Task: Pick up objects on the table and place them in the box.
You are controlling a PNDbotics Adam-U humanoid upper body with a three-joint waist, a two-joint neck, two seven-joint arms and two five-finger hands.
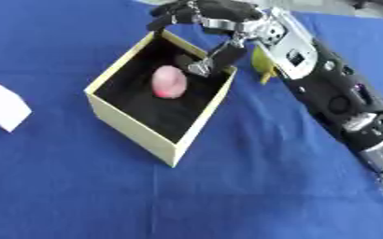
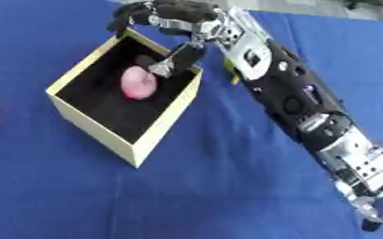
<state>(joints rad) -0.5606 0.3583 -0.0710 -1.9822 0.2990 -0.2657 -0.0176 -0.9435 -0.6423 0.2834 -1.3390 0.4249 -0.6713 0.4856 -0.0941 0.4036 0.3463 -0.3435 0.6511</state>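
One pink object (image 1: 168,81) is lying inside the single box (image 1: 138,127), on its black lining. The right hand (image 1: 214,18) is hovering over the box's far corner, fingers relaxed and holding nothing, thumb pointing down just beside the pink object. One white block (image 1: 3,106) is sitting on the blue worktop (image 1: 80,186), well apart to the box's left. One yellow thing (image 1: 263,63) is peeking out behind the arm.

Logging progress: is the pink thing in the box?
In: the pink thing lies on the box's black floor, below the right hand.
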